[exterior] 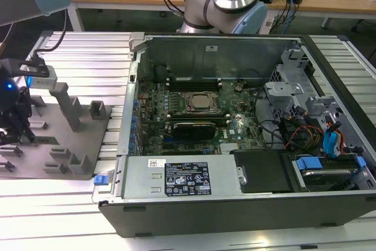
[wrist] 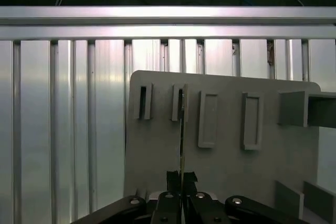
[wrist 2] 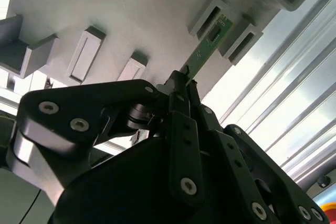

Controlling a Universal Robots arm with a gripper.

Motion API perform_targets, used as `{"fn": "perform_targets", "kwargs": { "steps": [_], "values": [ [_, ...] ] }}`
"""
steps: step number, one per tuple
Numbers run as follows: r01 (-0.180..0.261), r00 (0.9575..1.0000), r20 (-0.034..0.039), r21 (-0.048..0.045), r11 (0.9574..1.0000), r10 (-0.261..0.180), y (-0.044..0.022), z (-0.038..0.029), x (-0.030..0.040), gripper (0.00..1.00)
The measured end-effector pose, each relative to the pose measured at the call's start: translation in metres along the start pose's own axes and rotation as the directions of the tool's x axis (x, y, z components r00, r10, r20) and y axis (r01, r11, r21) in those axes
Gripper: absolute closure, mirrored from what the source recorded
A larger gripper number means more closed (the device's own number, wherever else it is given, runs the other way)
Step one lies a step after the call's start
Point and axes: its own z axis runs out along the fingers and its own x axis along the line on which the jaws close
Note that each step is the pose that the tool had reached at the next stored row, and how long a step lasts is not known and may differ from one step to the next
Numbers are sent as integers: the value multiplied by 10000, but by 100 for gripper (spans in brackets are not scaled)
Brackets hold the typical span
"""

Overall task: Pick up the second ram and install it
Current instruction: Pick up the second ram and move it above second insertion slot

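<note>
Open computer case beside grey fixture plate.

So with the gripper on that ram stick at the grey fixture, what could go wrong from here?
The gripper pinches the second ram near its middle, so it could pivot or slip. Its far end sits in one of the holders of the fixture plate; a skewed pull might jam it. Inside the computer case, cables beside the motherboard could snag it.
</note>
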Motion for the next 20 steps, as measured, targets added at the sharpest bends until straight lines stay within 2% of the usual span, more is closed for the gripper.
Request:
{"fn": "perform_targets", "kwargs": {
  "steps": [20],
  "values": [
    [0,10000,0,0,10000,0,10,-287,-15,86]
  ]
}}
